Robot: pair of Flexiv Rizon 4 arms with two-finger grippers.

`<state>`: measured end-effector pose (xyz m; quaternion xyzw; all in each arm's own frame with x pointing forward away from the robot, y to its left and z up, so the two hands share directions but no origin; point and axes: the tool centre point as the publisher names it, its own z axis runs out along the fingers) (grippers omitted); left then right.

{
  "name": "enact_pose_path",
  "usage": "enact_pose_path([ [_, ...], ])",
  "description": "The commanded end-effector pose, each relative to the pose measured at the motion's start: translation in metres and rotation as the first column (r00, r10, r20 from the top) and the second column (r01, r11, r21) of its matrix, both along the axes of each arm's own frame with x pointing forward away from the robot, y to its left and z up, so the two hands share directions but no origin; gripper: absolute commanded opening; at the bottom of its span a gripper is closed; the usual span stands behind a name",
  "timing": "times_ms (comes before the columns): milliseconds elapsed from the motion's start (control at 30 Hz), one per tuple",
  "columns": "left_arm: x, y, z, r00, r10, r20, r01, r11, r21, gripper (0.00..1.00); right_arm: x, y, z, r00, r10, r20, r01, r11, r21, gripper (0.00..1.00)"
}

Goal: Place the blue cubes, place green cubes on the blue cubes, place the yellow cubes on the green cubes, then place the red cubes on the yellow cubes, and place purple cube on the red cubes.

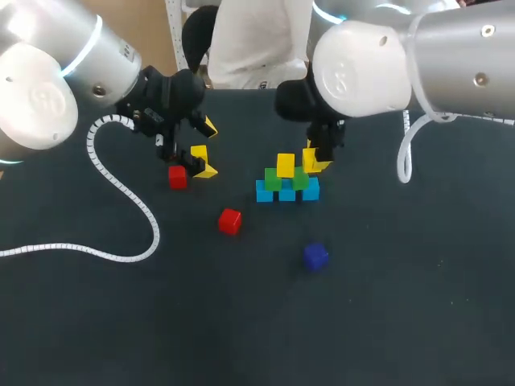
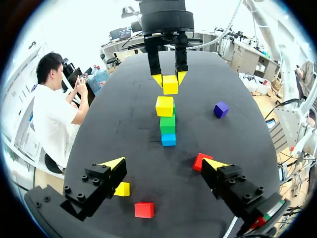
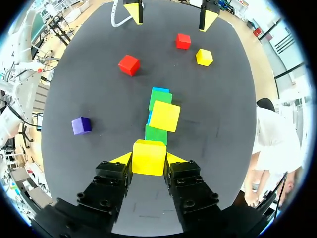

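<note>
The table [image 1: 402,305] carries a small stack at its middle. A row of blue cubes [image 1: 287,193] sits at the bottom, green cubes [image 1: 273,178] lie on them, and one placed yellow cube [image 1: 285,164] sits roughly across the two greens.

The right gripper [image 3: 148,159] hangs just right of that cube, its fingers clamped on a held yellow cube [image 3: 148,156]. The step in hand looks to be setting it on the green layer. Little bare green shows at the right end, so lower it straight, square to the stack. Let go only once it bears fully (a nudge could shift its neighbour).

The left gripper [image 2: 164,163] is left of the stack, fingers wide and empty. Near it are a loose yellow cube [image 3: 203,57] and a red cube [image 1: 177,177]. A second red cube [image 1: 229,221] and the purple cube [image 1: 315,256] lie nearer.
</note>
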<state>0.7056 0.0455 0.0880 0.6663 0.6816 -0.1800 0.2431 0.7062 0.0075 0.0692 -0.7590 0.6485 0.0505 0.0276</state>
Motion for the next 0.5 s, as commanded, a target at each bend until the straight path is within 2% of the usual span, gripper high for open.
enact_pose_path([
  [33, 0.0002, 0.0007, 0.0000, 1.000, -0.002, 0.000, 0.002, 1.000, -0.001, 1.00, 0.0049, 0.0032, -0.0012, 1.000, 0.005, -0.012, -0.005, 1.000, 0.002, 0.00],
  [500, 0.0002, 0.0007, 0.0000, 1.000, -0.002, 0.000, 0.002, 1.000, -0.001, 1.00, 0.0067, 0.0072, -0.0091, 1.000, 0.016, -0.025, -0.016, 1.000, -0.016, 0.00],
])
